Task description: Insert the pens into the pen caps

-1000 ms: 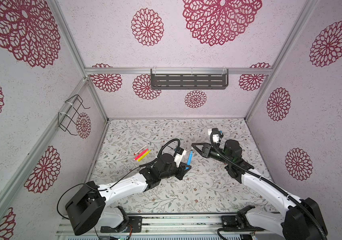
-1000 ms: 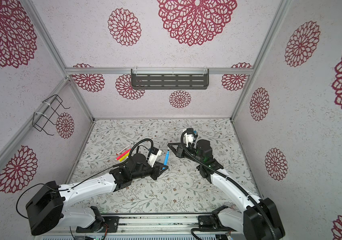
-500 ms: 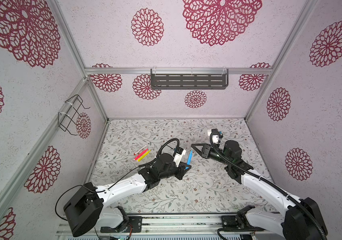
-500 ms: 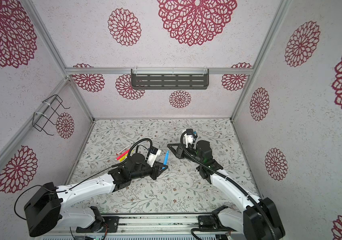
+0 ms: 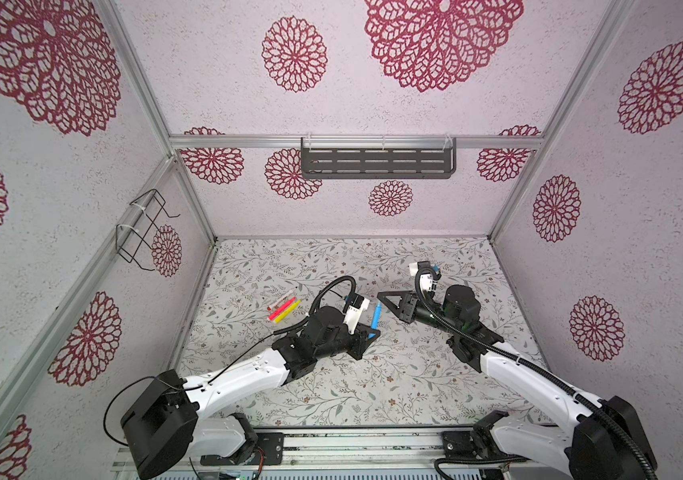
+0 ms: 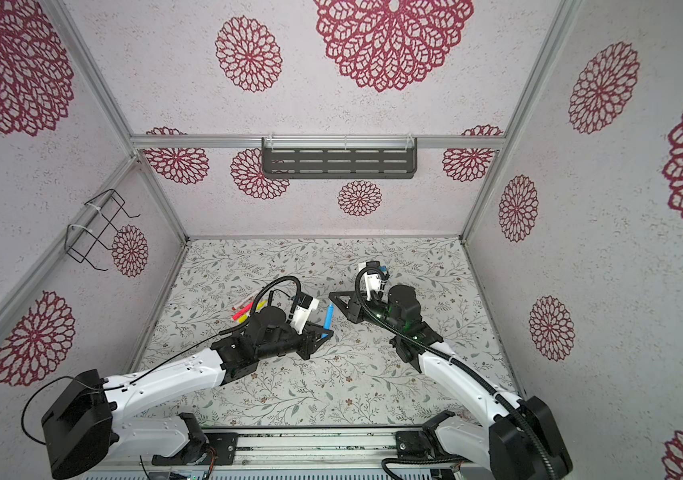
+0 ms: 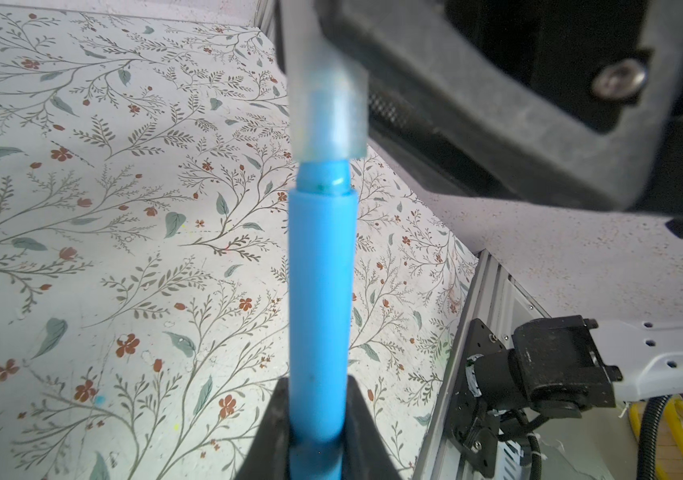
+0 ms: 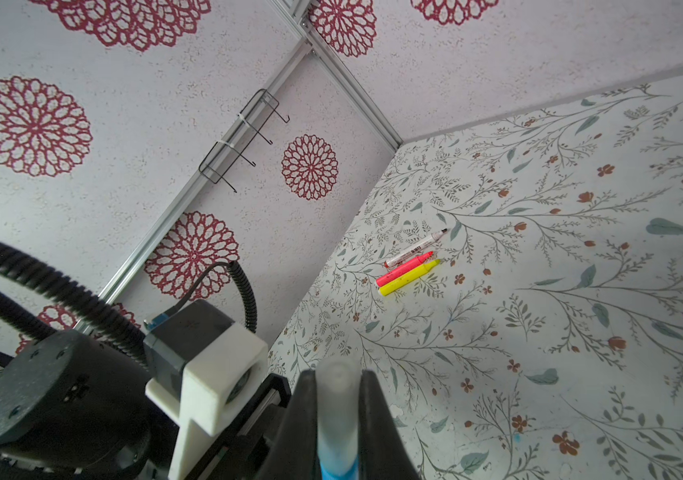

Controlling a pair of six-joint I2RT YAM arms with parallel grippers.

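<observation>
Four pens (image 8: 414,246) (image 8: 404,269) (image 8: 409,277) (image 7: 319,291), one clear cap (image 7: 329,112)

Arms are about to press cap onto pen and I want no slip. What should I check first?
Left gripper shut on blue pen: ok.
Right gripper shut on clear cap: ok.
Cap in line with pen tip: ok, by the left wrist view.
Cap seated to the pen's shoulder: not ok, neck shows.
Pink pen, yellow pen and white pen clear of both grippers: ok.
Caps for those three: cannot tell, none seen.
</observation>
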